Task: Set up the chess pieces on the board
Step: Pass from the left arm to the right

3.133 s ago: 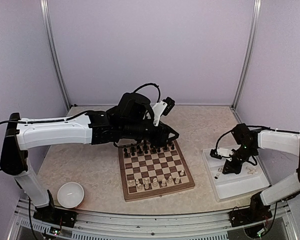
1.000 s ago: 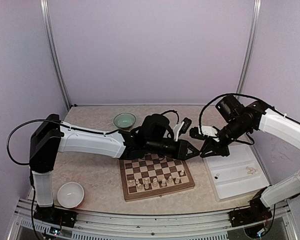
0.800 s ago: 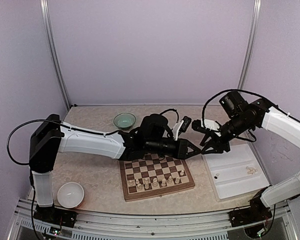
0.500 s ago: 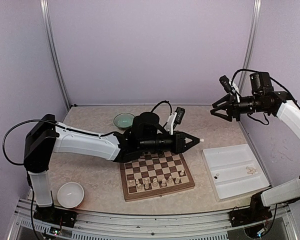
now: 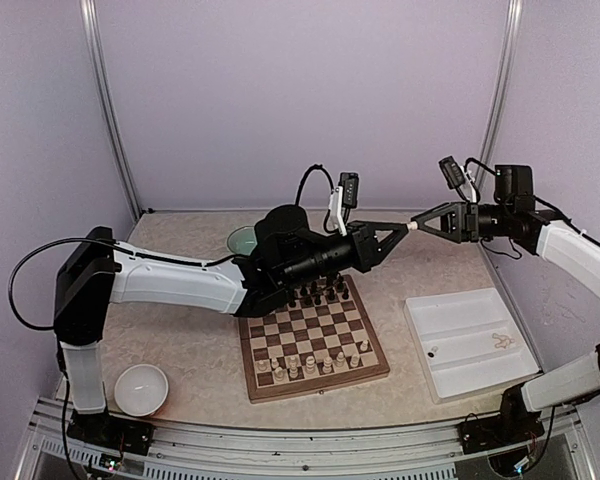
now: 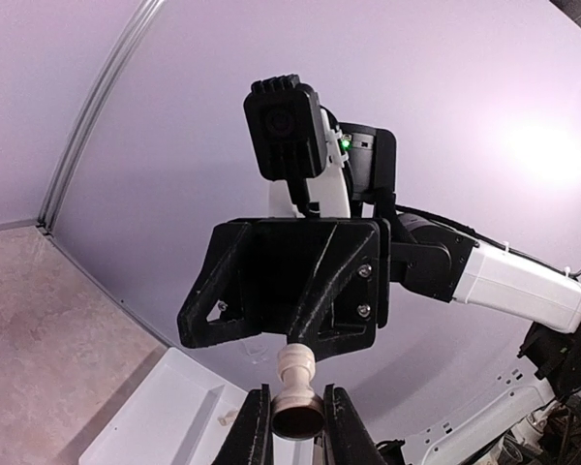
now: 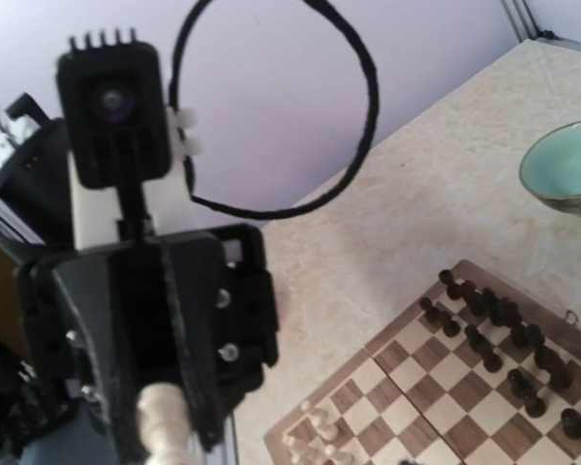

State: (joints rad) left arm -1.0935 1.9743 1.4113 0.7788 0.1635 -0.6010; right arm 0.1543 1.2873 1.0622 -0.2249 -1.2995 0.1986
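My left gripper (image 5: 404, 228) is raised above the table's far right, shut on the base of a cream pawn (image 5: 411, 227). The left wrist view shows the pawn (image 6: 295, 392) pinched between my fingers (image 6: 255, 431), head pointing away. My right gripper (image 5: 418, 224) faces it tip to tip, open, and its black fingers (image 6: 334, 291) sit just beyond the pawn's head. In the right wrist view the pawn (image 7: 160, 418) sticks out of the left gripper (image 7: 145, 320). The board (image 5: 375, 345) lies below, with cream chess pieces (image 5: 310, 363) on its near rows and dark ones (image 5: 315, 293) on its far rows.
A white tray (image 5: 470, 318) at the right holds two small cream pieces (image 5: 498, 341). A green bowl (image 5: 242, 240) stands behind the board, and a white bowl (image 5: 140, 388) sits at the near left. The left arm stretches over the board's far side.
One second ago both grippers met low by the tray. The right one opened and swung up and away. The left lifted the pawn, and now the two tips meet in mid-air.
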